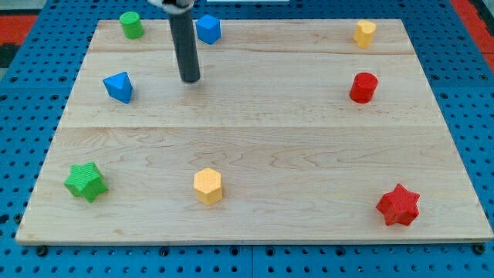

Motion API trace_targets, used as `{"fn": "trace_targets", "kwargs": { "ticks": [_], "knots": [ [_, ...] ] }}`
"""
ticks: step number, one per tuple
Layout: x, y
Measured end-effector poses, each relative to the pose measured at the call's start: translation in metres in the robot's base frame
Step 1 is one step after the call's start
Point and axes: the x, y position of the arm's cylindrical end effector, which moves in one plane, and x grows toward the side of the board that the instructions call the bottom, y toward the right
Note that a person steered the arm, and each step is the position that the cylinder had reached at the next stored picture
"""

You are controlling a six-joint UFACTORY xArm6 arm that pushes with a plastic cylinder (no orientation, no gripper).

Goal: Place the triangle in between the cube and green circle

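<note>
A pale wooden board fills most of the view, built from planks running left to right; seams show as thin lines across it, one near the top and one near mid-height. Grain is light and streaky, the finish matt. Under and around it lies a blue perforated surface, with regular rows of small dark holes, visible on all four sides. A patch of red sits at the view's top right corner. Light is even and soft; shadows are short and faint.
</note>
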Motion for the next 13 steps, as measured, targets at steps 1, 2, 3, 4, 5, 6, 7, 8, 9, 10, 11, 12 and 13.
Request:
{"fn": "trace_targets", "kwargs": {
  "ticks": [1, 2, 3, 4, 5, 6, 7, 8, 9, 10, 11, 12, 13],
  "knots": [
    [0.04, -0.056],
    [0.023, -0.121],
    [-0.012, -0.135],
    [-0.013, -0.095],
    [0.005, -0.092],
    [-0.014, -0.082],
    [-0.041, -0.074],
    [-0.017, -0.057],
    [-0.013, -0.052],
    [-0.033, -0.052],
    [-0.056, -0.052],
    [-0.083, -0.055],
    [-0.1, -0.057]
  ]
}}
